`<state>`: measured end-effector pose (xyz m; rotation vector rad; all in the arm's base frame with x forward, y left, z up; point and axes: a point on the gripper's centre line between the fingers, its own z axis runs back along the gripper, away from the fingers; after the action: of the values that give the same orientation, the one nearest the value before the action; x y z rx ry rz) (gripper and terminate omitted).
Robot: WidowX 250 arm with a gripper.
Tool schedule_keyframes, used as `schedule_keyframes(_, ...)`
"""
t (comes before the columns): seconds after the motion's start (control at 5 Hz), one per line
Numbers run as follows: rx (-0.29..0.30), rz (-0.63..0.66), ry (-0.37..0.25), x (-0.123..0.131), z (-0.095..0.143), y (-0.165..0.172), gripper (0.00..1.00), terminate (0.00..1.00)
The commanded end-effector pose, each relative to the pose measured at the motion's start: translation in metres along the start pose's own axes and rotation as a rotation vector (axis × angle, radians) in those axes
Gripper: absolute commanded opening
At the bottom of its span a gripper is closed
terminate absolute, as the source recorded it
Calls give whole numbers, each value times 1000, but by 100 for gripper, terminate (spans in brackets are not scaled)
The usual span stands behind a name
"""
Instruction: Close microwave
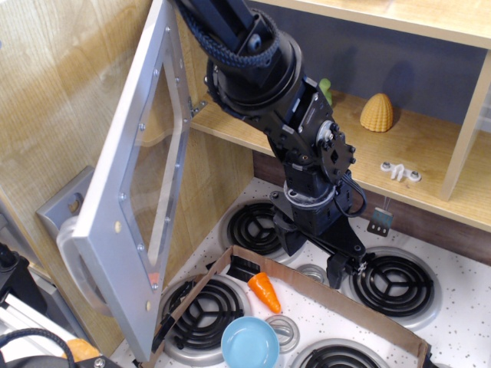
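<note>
The microwave is a wooden compartment (414, 146) with its wide silver-grey door (123, 222) swung far open to the left. The door stands edge-on towards me, and I see its clear window (157, 176) and the curved grey handle (70, 257) at its lower left. My gripper (311, 257) hangs below the black arm, over the stove top in front of the compartment. It is to the right of the door and apart from it. Its two black fingers (286, 239) stand spread with nothing between them.
Inside the compartment sit a yellow ridged cone (377, 113), a green item (326, 90) and a white fitting (400, 170). On the stove lie an orange carrot (265, 291), a blue bowl (249, 343) and a cardboard strip (337, 297). A grey wall pocket (65, 201) is behind the door.
</note>
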<state>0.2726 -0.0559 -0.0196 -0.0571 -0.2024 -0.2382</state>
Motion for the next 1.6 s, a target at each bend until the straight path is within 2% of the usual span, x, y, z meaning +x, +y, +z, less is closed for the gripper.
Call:
schedule_keyframes(0.0, 0, 0, 0, 0, 0, 0, 100, 0)
schedule_keyframes(0.2, 34, -68, 36, -12, 18, 11, 100, 0)
schedule_keyframes(0.4, 73, -118, 67, -13, 41, 25, 100, 0)
schedule_keyframes(0.6, 87, -154, 70, -16, 57, 41, 100, 0)
schedule_keyframes(0.8, 77, -245, 104, -16, 81, 59, 100, 0)
schedule_keyframes(1.2, 146, -330, 163, -26, 146, 76, 100, 0)
schedule_keyframes(1.4, 166, -333, 142, -25, 171, 77, 100, 0)
